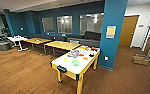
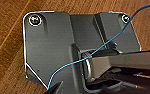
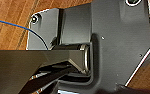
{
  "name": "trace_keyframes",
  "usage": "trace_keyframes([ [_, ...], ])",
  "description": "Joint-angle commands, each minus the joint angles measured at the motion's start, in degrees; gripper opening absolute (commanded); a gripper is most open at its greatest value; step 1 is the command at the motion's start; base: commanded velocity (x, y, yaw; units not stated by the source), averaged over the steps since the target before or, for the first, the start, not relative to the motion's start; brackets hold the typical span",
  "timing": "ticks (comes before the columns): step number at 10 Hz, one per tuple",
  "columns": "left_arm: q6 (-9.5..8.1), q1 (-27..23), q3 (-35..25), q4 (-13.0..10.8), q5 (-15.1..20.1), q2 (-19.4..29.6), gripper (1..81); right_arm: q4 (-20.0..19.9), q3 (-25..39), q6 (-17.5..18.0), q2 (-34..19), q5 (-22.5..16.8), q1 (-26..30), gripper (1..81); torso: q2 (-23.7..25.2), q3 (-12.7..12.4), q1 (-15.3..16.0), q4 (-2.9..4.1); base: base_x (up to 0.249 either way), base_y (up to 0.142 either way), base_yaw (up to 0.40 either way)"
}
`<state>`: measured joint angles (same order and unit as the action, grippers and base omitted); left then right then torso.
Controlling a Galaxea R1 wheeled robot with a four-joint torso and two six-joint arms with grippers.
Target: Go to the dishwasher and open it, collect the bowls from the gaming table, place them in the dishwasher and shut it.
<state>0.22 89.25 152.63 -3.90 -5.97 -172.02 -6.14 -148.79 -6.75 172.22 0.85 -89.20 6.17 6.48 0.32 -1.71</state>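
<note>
The gaming table (image 1: 74,61) lies just ahead, long axis running away rightward; the grippers' state I cannot tell.

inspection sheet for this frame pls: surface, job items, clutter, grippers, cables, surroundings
Surface: gaming table, white top, yellow legs, standing on the wood floor.
Job's things: green bowl-like item near the table's near end; dishwasher: nothing seen.
Clutter: board-game boxes and small orange and red items toward the far end.
Grippers: fingers cannot be made out.
Cables: thin blue cable across the left wrist plate; another blue cable in the right wrist view.
Surroundings: teal pillar, wooden tables, wooden door, crate on the floor.
</note>
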Motion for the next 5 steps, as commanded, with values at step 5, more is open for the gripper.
trace_keyframes([
  [5,0.4,-2.45,-0.22,0.03,2.9,0.09,81.1,-0.01,0.26,-0.19,0.26,-3.31,2.57,81.1,0.0,0.0,0.0,0.0,0.192,0.04,0.0],
])
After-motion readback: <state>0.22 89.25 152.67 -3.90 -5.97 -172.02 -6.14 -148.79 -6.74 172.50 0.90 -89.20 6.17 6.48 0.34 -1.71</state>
